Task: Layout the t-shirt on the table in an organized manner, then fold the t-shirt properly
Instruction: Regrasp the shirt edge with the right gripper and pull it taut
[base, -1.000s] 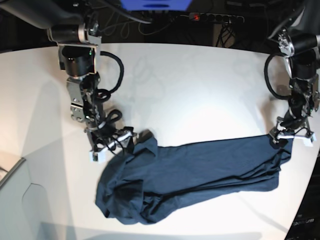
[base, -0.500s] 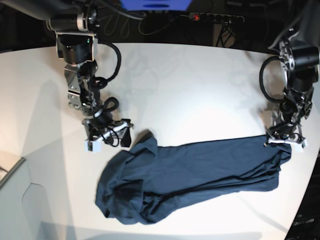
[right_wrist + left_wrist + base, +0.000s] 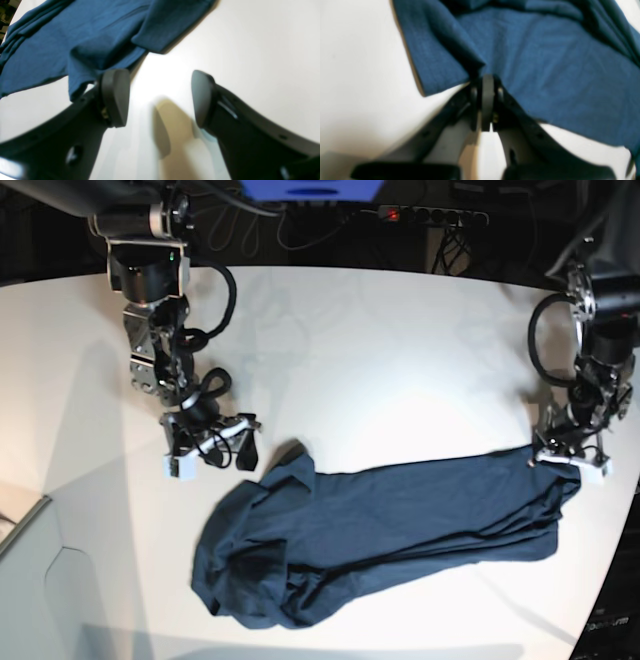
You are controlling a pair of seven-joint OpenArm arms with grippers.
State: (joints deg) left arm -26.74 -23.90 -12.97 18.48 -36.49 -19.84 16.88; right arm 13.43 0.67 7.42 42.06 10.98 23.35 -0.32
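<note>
Pinching t-shirt (image 3: 545,75) hem, left gripper (image 3: 487,82) closed, right gripper (image 3: 160,97) agape

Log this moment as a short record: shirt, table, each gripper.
t-shirt: dark navy, lying stretched lengthwise, bunched and wrinkled at its end nearer the right arm
table: white, bare around the shirt
left gripper: shut, pinching the shirt's edge
right gripper: open, over bare table beside the shirt's edge, holding nothing
fold: not begun

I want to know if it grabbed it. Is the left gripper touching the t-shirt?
Touching. In the left wrist view the left gripper has its jaws pinched shut on the t-shirt edge, with cloth bunched up between them.
</note>
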